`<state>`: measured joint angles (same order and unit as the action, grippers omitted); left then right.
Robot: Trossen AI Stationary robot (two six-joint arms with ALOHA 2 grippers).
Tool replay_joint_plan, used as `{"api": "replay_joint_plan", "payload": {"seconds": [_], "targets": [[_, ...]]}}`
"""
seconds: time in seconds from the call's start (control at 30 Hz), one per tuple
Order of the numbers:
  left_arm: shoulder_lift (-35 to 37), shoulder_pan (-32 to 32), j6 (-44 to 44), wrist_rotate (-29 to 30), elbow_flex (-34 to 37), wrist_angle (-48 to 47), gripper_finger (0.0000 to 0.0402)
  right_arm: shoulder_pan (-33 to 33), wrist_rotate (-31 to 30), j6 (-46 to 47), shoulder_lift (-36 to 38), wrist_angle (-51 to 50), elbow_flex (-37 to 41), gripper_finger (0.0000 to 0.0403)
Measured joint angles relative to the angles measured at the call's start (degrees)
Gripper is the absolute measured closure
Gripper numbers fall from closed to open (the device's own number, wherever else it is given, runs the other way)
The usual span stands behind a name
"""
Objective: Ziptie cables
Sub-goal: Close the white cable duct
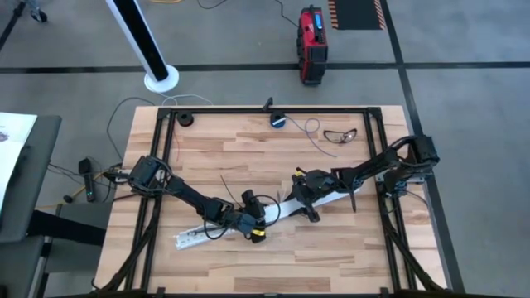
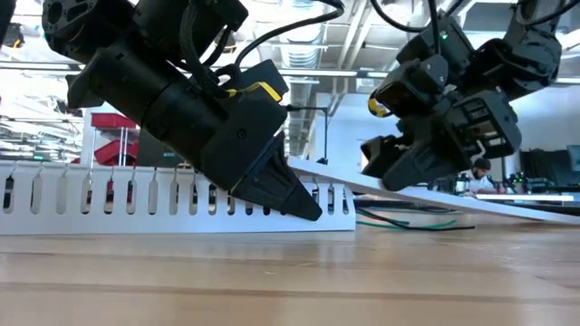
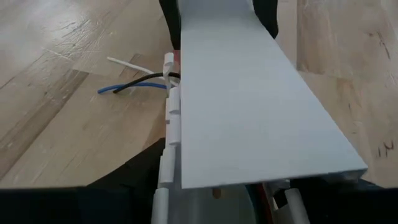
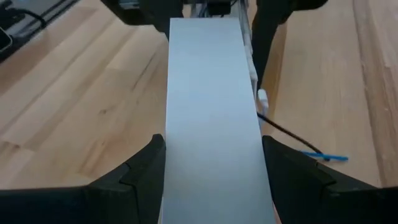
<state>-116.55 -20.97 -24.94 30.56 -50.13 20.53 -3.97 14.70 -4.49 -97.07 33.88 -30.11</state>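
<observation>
A flat white cover strip [image 1: 286, 207] is held between the two grippers near the middle of the tabletop [image 1: 248, 149]. In the high view the left gripper [image 1: 257, 230] is seen at the strip's near end and the right gripper [image 1: 305, 199] partway along it. In the right wrist view the strip [image 4: 211, 112] is seen running between the right gripper's dark fingers [image 4: 140, 171], one on each side; the right jaws are set wide. In the left wrist view the strip [image 3: 249, 93] fills the middle of the frame and the left gripper's dark fingers show on each side of it at the bottom; whether the left jaws are wide or closed cannot be told.

A slotted white duct [image 2: 172, 201] is seen lying on the tabletop in the low view, partly behind the left gripper [image 2: 304, 206], with the strip [image 2: 471, 201] tilted above it under the right gripper [image 2: 385, 167]. The duct's toothed edge [image 3: 169, 118] is seen just beside the strip in the left wrist view.

The cables [image 3: 137, 84] are seen on the tabletop beside the duct: a dark one, a blue one and a pale one, ends spread apart. A dark and blue cable [image 4: 298, 143] is also visible in the right wrist view, beside the strip. Dark and green cables [image 2: 408, 222] are seen lying flat under the tilted strip in the low view.

A small round blue-black device [image 1: 277, 121] is seen at the far tabletop edge, well apart from both grippers.
</observation>
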Motion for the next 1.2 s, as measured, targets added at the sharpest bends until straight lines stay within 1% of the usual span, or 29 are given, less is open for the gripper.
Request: {"api": "replay_joint_plan", "payload": {"seconds": [0.1, 0.27, 0.33, 0.47, 0.6, 0.7, 0.93, 1.03, 1.2], "targets": [[0.0, 0.0, -0.2, -0.3, 0.0, 0.1, 0.0171, -0.1, -0.5, 0.1, 2.6, -0.7, 0.0, 0.0181], [0.0, 0.0, -0.3, -0.4, 0.0, 0.1, 0.0171, 0.3, -1.4, -1.4, 9.4, -4.6, -0.1, 0.0182], [0.0, 0.0, -0.3, -0.4, 0.0, 0.1, 0.0171, 0.9, -1.4, -2.6, 10.1, -6.0, 0.0, 0.0182], [0.0, 0.0, -0.2, -0.3, 0.0, 0.1, 0.0171, 2.2, -1.3, -3.1, 7.5, -6.6, 0.0, 0.0182], [0.0, 0.0, -0.2, -0.3, 0.0, 0.1, 0.0171, 2.3, -1.2, -3.4, 3.3, -3.4, 0.0, 0.0182], [0.0, 0.0, -0.2, -0.3, 0.0, 0.1, 0.0171, 2.1, -0.4, -2.4, 1.7, -1.5, 0.0, 0.0182], [0.0, 0.0, -0.1, -0.4, 0.0, 0.1, 0.0171, 1.0, 0.2, -0.8, 1.9, -1.3, 0.0, 0.0182], [0.0, 0.0, 0.0, -0.5, 0.0, 0.1, 0.0171, 1.1, 1.6, 1.3, 2.0, -2.5, 0.0, 0.0182], [0.0, 0.0, 0.0, -0.7, 0.0, 0.2, 0.0171, 0.8, 1.4, 0.1, 2.2, -3.1, 0.0, 0.0182]]}}
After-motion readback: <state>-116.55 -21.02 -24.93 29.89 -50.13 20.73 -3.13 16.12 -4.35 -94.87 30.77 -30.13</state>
